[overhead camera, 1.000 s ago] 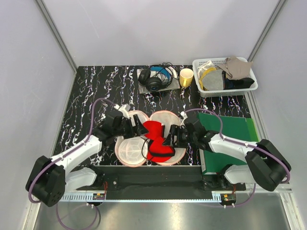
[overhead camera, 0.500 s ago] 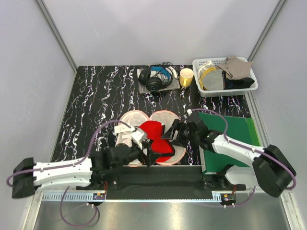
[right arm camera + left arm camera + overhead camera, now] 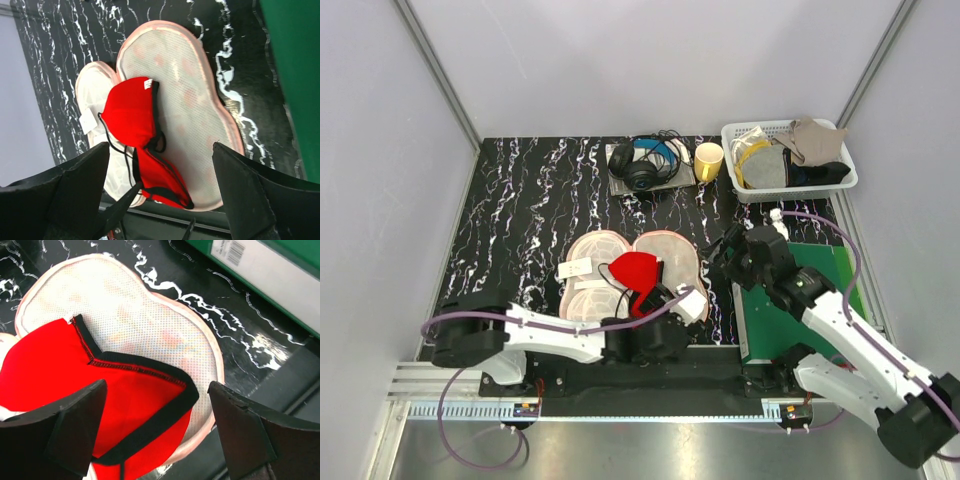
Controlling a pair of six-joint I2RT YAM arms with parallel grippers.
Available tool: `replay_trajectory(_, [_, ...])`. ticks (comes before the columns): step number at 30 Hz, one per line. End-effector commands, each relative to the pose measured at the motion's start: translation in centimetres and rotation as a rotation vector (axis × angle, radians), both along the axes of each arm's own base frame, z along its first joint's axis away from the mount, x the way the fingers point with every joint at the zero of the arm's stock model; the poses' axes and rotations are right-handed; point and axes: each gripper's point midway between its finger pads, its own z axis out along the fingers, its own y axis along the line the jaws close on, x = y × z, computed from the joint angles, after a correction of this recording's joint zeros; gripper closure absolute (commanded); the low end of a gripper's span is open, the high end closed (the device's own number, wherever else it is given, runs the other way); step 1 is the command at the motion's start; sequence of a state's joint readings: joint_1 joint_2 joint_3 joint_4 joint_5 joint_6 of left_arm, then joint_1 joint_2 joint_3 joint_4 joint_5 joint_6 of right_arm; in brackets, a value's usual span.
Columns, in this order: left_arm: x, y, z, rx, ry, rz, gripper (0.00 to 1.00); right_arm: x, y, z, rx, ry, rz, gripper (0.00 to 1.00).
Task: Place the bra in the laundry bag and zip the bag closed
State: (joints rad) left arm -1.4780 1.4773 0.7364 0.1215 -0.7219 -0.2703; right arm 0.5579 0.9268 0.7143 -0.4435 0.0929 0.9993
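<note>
Well, bra [image 3: 635, 272] at laundry bag [image 3: 672, 250] near edge; L hand [image 3: 156, 390], R hand [image 3: 160, 150] spread.

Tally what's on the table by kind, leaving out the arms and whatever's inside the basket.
Bra: 1
Laundry bag: 1
Headphones: 1
Grey pad under the headphones: 1
Yellow cup: 1
White basket: 1
Green box: 1
Total: 7

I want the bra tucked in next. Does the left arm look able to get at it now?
Probably yes. The left gripper hangs open right above the bra, which lies on the opened laundry bag, with nothing between them.
</note>
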Motion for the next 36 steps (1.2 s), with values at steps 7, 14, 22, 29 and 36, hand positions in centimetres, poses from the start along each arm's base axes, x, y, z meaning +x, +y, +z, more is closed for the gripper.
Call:
replay_trajectory(7, [0.1, -1.5, -0.9, 0.017, 0.034, 0.165, 0.13, -1.7, -2.7, -1.9, -0.112, 0.035, -0.013, 0.08])
replay_trajectory(14, [-0.1, -0.1, -2.5, 0.067, 0.057, 0.232, 0.37, -2.3, -1.7, -2.6, -0.104, 0.058, 0.062, 0.07])
replay_trajectory(22, [0.3, 1.3, -0.5, 0.08, 0.024, 0.241, 0.8, -3.0, 1.2, -2.9, -0.042, 0.065, 0.241, 0.07])
replay_trajectory(29, [-0.6, 3.9, 3.9, -0.158, 0.112, 0.21, 0.94, -2.1, 4.6, -1.3, 0.171, -0.004, 0.283, 0.19])
replay_trajectory(36, [-0.2, 7.1, 6.3, -0.383, 0.245, 0.179, 0.98, 0.0, 7.8, -0.1, 0.276, -0.044, 0.349, 0.14])
